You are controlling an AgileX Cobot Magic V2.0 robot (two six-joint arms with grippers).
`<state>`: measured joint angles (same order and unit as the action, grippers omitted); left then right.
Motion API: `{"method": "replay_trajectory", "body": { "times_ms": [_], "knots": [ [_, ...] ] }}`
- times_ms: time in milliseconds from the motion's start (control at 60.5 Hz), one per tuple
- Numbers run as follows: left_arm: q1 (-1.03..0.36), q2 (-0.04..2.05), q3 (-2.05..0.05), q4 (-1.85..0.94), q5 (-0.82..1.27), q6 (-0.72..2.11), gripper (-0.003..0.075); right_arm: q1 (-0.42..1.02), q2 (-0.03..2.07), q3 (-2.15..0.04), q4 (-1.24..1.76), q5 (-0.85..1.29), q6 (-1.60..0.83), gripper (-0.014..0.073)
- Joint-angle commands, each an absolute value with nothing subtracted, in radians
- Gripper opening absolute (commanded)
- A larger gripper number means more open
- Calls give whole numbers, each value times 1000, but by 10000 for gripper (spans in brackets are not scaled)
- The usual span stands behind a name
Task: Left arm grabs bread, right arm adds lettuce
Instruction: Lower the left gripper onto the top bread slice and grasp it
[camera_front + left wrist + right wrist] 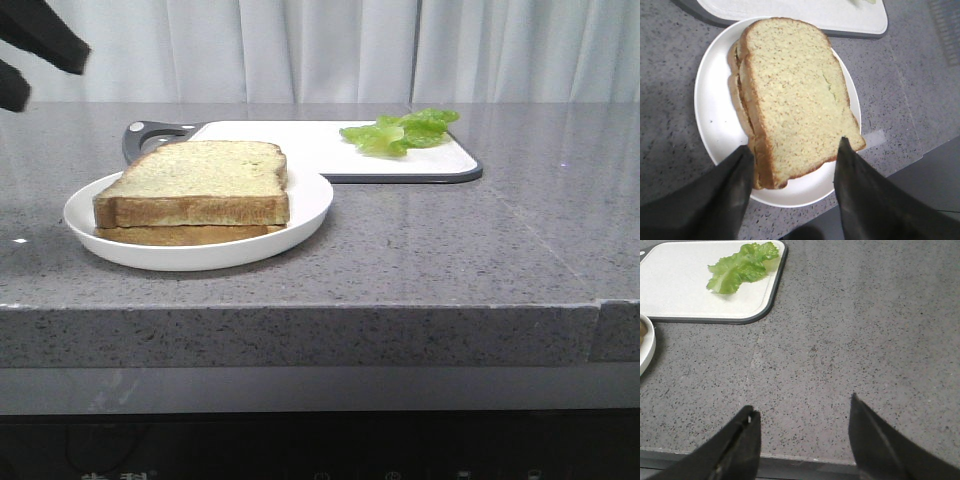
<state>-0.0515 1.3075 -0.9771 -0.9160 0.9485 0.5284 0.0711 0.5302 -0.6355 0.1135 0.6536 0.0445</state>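
The bread is a thick slice with a pale speckled face and brown crust, lying on top of a thinner slice on a white plate. My left gripper hovers open above the near end of the bread, fingers apart and touching nothing; in the front view it shows at the top left corner. The lettuce is a ruffled green leaf on the white cutting board. My right gripper hangs open over bare counter, well short of the lettuce.
The grey speckled counter has its front edge close to the plate. The cutting board has a dark rim and a handle behind the plate. White curtains hang behind the counter.
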Motion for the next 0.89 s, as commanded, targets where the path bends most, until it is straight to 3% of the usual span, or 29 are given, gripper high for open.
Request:
{"method": "replay_trajectory", "body": {
  "times_ms": [0, 248, 264, 876],
  "knots": [
    [-60, 1339, -1034, -999, 963, 548, 365, 69, 541, -661, 121, 571, 37, 423],
    [-123, 1441, -1076, -1018, 951, 577, 365, 69, 541, -661, 121, 570, 37, 423],
    [-127, 1449, -1079, -1012, 943, 577, 365, 69, 541, -661, 121, 569, 37, 372],
    [-159, 1540, -1098, -952, 848, 577, 365, 69, 541, -661, 121, 570, 37, 372]
  ]
}}
